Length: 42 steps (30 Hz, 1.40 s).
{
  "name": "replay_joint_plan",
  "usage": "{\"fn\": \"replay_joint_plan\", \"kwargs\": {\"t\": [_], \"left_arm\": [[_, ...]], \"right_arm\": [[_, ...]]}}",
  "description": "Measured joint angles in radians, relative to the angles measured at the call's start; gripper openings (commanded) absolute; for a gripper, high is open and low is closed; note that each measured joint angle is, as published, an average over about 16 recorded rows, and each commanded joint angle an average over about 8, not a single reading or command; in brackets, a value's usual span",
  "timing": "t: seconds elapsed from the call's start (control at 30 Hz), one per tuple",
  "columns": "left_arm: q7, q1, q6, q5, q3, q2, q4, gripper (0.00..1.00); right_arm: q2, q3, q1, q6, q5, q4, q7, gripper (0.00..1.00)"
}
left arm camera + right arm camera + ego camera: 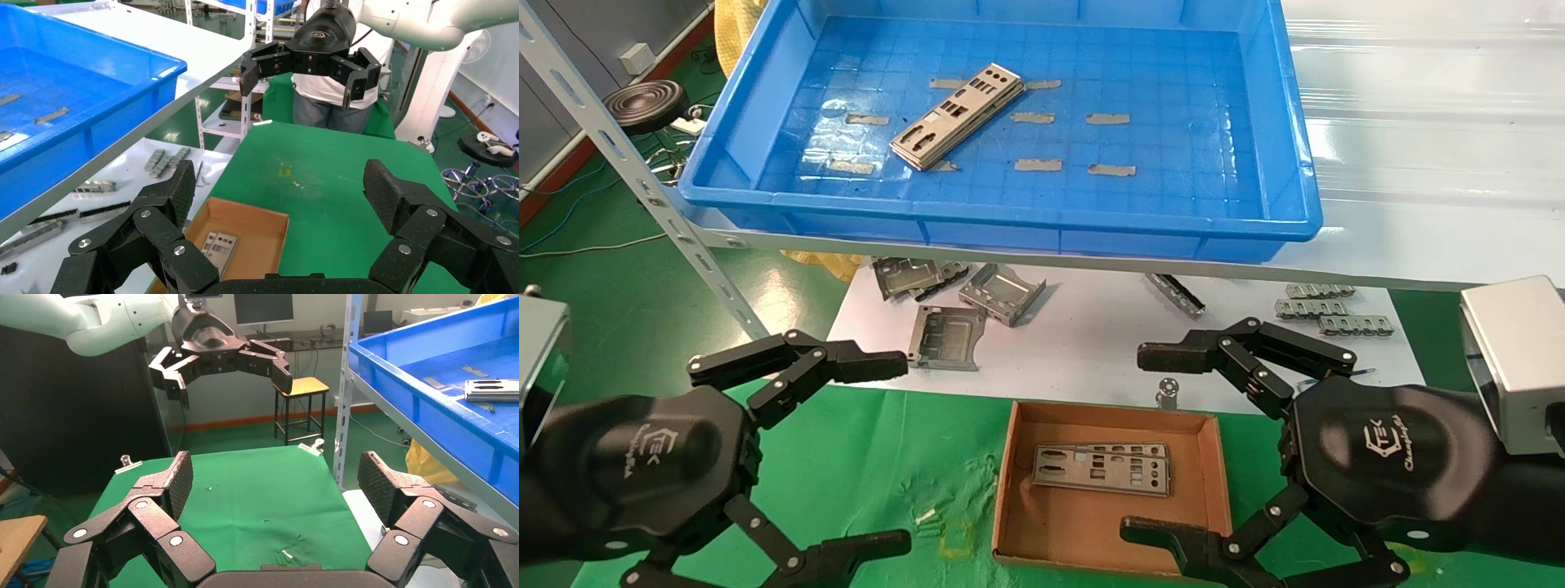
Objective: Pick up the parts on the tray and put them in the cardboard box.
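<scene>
The blue tray (1009, 220) sits on the shelf at the back. A small stack of silver metal plates (956, 114) lies tilted on its floor, left of centre. The cardboard box (1091, 523) stands on the green cloth in front, holding two plates (1101, 468). My left gripper (903, 453) is open and empty, left of the box. My right gripper (1136, 443) is open and empty, at the box's right side. The left wrist view shows the box (257, 223) and its plates (218, 246). The right wrist view shows the tray (428, 410) and the stacked plates (491, 390).
Folded metal brackets (1001, 292) and small slotted strips (1324, 306) lie on white paper under the shelf. Grey tape strips (1034, 165) are stuck on the tray floor. A slanted shelf upright (641, 175) stands at the left.
</scene>
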Motion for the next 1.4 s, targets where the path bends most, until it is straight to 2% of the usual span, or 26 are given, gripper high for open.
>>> {"fn": "replay_joint_plan", "kwargs": {"t": [1.4], "left_arm": [[0.001, -0.001, 0.0, 0.001, 0.001, 0.001, 0.002, 1.0]], "right_arm": [[0.0, 0.0, 0.0, 0.0, 0.0, 0.0, 0.0, 1.0]]}}
